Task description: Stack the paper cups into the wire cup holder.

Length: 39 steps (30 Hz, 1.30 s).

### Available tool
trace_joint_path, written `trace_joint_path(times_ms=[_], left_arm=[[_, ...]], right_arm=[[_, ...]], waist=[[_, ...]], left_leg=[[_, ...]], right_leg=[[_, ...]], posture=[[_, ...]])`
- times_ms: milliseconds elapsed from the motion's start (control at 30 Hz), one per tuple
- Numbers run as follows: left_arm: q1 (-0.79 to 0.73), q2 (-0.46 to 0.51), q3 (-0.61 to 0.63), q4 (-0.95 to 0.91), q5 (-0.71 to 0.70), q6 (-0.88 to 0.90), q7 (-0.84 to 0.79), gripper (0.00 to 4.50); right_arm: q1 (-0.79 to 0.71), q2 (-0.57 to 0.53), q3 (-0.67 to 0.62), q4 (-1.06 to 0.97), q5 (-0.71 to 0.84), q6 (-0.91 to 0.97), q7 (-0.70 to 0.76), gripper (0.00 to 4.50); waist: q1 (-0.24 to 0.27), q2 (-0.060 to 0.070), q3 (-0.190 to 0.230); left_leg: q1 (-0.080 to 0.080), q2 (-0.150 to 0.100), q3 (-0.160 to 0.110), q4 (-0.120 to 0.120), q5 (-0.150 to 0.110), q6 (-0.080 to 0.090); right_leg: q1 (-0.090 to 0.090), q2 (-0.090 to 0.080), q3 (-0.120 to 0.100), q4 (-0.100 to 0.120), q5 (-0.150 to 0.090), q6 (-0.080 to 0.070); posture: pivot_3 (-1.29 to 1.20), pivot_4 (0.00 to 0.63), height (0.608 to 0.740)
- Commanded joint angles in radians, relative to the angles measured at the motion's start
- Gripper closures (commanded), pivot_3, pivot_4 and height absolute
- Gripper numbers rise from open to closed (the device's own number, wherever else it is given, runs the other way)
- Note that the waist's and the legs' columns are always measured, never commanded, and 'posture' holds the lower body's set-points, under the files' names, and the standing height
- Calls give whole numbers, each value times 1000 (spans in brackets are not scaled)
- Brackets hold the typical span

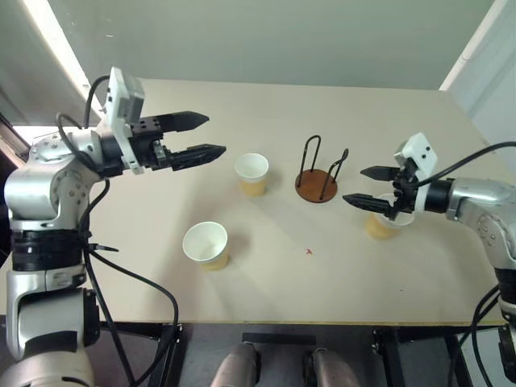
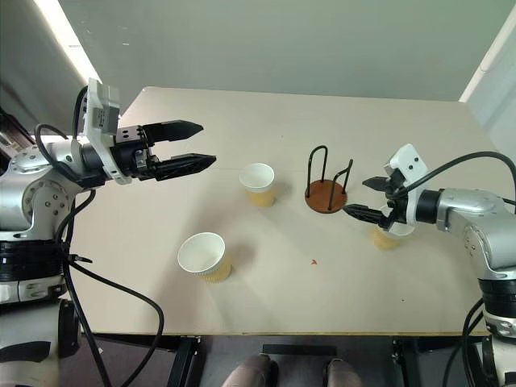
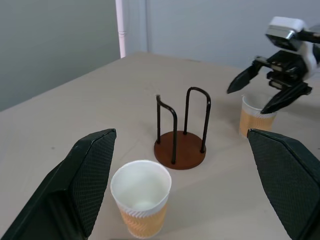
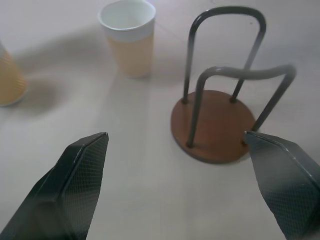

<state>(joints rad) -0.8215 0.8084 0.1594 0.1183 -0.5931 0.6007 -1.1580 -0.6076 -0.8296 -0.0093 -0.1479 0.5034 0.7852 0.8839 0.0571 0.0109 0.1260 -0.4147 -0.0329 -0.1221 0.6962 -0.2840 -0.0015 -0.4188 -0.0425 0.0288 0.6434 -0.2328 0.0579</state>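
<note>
Three paper cups stand upright on the table (image 1: 339, 282): one (image 1: 252, 174) just left of the single wire cup holder (image 1: 317, 179), one (image 1: 206, 245) nearer the front edge, one (image 1: 385, 221) right of the holder, beneath the right gripper (image 1: 367, 187). That gripper's fingers are spread, holding nothing. The left gripper (image 1: 197, 135), likewise spread and empty, hovers left of the cups.

Silver-grey rounded metal arm shells are joined by black ribbed joint segments. Each wrist is capped by a white boxy camera housing (image 1: 123, 98). Black cables (image 1: 129, 278) are looped along both arms. The tapered black fingers (image 3: 82, 185) are covered with a fine woven texture.
</note>
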Motion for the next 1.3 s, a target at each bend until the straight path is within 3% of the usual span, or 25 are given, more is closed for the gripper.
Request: trace_joint_path(times_ms=[33,400,733,833,1200,1300], left_arm=[[-29,9,7,-8,-7,-9,-16,0],[-17,12,17,-25,-10,-11,-14,0],[-7,15,17,-39,-12,-5,-6,0],[-6,15,16,-42,-12,-4,-6,0],[7,15,-1,-58,-19,20,-19,0],[32,29,-19,-105,-36,56,-45,0]], right_arm=[[-57,21,34,22,-32,24,-23,12],[-176,118,139,232,-145,9,-35,12],[-263,203,127,366,-217,-28,-61,12],[-280,227,109,384,-218,-7,-83,568],[-292,265,52,365,-185,41,-121,4454],[-276,242,14,318,-153,29,-79,4485]], waist=[[0,0,0],[-1,0,0],[1,0,0],[0,0,0],[1,0,0],[1,0,0]], left_leg=[[0,0,0,0,0,0],[0,0,0,0,0,0],[-1,0,0,0,0,0],[-1,0,0,-1,0,0],[-1,0,0,-1,0,0],[-1,0,-1,-1,0,0]], right_leg=[[0,0,0,0,0,0],[0,0,0,0,0,0],[-1,0,0,0,0,0],[-1,0,0,0,0,0],[-1,0,0,0,0,0],[-1,0,0,0,0,0]], posture=[[0,150,740],[0,150,740],[0,150,740],[0,150,740],[0,150,740],[0,150,740]])
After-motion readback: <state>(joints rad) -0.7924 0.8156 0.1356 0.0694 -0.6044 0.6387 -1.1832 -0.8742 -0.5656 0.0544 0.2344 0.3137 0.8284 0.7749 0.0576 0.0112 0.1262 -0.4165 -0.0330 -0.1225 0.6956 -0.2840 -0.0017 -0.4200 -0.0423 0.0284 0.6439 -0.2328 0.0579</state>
